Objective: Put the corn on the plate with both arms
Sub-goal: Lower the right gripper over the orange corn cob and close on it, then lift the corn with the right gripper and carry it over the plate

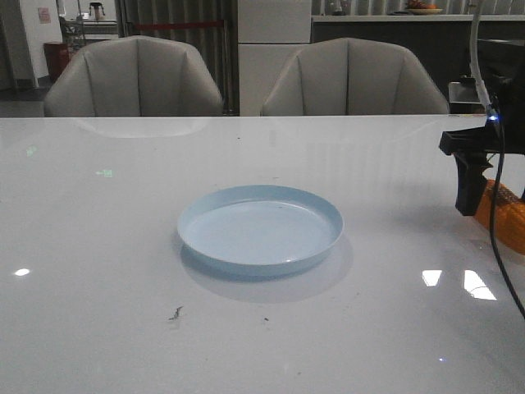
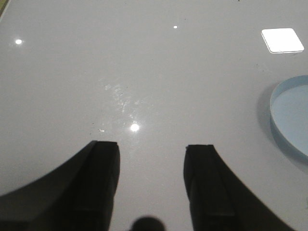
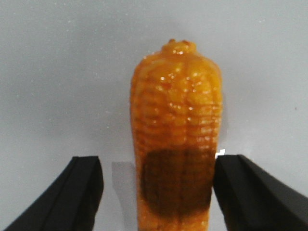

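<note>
The orange corn (image 3: 177, 125) lies on the white table at the far right (image 1: 509, 217), thick end pointing away from the wrist. My right gripper (image 3: 159, 161) is open and straddles the corn's narrower part: one finger is close against it, the other stands apart with a gap. In the front view the right gripper (image 1: 478, 203) hangs at the right edge over the corn. The pale-blue plate (image 1: 259, 234) sits empty at the table's middle. My left gripper (image 2: 152, 147) is open and empty over bare table, with the plate's rim (image 2: 279, 118) off to one side. The left arm is out of the front view.
Two grey chairs (image 1: 135, 78) stand behind the table's far edge. A black cable (image 1: 496, 213) trails down from the right arm across the corn. Small dark specks (image 1: 175, 313) lie on the table in front of the plate.
</note>
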Motion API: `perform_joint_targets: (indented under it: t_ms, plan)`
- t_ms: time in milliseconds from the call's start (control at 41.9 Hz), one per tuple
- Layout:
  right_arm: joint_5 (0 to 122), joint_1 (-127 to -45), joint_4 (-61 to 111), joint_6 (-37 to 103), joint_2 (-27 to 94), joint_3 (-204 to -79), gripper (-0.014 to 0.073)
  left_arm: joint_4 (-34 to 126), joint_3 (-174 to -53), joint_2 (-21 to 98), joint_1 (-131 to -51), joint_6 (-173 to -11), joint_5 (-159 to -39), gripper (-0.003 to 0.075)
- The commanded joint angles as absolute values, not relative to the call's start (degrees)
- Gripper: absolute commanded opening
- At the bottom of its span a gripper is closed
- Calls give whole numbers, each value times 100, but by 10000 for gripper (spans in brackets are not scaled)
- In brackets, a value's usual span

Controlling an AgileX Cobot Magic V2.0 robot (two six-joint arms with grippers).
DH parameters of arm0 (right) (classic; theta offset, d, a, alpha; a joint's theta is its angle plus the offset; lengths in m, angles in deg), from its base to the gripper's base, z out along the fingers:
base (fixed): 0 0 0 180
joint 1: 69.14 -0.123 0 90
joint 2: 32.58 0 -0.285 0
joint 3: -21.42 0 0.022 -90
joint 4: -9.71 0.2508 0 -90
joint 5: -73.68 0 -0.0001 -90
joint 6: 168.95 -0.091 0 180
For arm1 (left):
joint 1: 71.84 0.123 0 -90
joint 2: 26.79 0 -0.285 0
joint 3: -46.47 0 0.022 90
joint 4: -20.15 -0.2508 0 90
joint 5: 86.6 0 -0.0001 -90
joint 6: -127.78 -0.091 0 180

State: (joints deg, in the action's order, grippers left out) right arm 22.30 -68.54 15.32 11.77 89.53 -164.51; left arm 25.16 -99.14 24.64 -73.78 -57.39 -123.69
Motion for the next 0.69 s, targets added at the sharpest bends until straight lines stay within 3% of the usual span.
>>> perform_joint_targets:
  t_ms: [0,191,358,668]
  plan:
    - [2357,-6806,1480,1193,8722,-16631,470,2596,-10078,2433,-7362,-5685,-12026,386]
    - [2388,-6806,1527,1200,8757,-16711,329,2596,-10078,2433,-7362,-5685,-12026,386]
    - [1818,-7093,2094,2293,8757,-17452,328,2596,-10078,2433,-7362,-5685,-12026,386]
    - [1475,-8513,2816,2332,8875,-19208,328,2599,-10078,2433,-7362,-5685,-12026,386]
